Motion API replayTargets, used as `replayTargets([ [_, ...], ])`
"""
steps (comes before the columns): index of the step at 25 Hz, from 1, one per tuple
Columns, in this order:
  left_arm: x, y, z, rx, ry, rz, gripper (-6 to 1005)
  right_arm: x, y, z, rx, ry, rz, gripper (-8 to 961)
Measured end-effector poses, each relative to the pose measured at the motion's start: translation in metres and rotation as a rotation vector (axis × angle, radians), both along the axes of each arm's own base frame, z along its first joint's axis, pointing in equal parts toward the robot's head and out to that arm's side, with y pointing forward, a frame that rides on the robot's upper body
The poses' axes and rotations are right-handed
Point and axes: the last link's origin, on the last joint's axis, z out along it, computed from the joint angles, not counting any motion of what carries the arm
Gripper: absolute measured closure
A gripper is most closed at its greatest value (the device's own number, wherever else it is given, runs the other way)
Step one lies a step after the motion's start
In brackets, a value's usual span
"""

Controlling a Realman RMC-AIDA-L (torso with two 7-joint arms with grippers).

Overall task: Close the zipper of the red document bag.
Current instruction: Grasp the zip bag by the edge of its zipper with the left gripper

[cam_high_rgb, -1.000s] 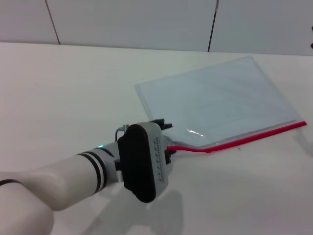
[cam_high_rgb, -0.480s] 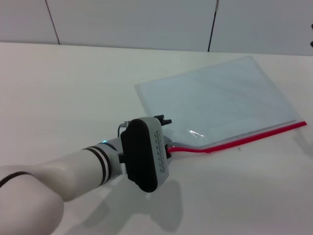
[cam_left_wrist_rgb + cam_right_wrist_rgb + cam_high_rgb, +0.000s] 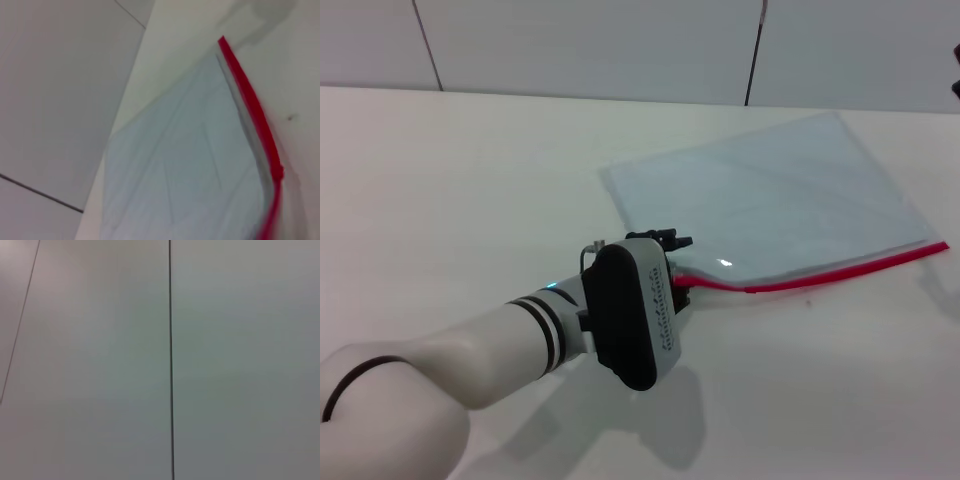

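Red zipper (image 3: 820, 274) edges the clear document bag (image 3: 770, 200); left hand's (image 3: 672, 272) grip unclear.

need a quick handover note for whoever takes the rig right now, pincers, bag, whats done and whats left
Left pincer: at the near-left end of the zipper; its fingers are hidden by the wrist housing, so grip unconfirmed.
Right pincer: out of sight; its camera shows only wall.
Red document bag: flat on the white table, red zip edge nearest the robot, slightly lifted at the left pincer.
Done: left arm is at the zip end.
Left: confirm hold on the zip end, run the slider along the zipper to close.
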Motion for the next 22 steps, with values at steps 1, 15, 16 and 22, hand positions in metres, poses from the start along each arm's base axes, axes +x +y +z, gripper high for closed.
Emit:
replayTargets([
  [1,0.0,0.0,0.0,0.01,-0.008,-0.004,422,0.0,0.0,0.0,0.002,0.001,0.004,90],
  [15,-0.002,-0.006,0.005,0.11,-0.083,-0.083,835,-0.002,-0.007,0.002,0.007,0.009,0.042,92],
  [16,-0.002,-0.005,0.006,0.117,-0.09,-0.082,855,-0.004,-0.008,0.0,-0.004,-0.001,0.053,92],
  [22,-0.002,-0.007,0.015,0.179,-0.139,-0.101,948,-0.015,-0.005,-0.014,-0.136,-0.21,0.189,93],
])
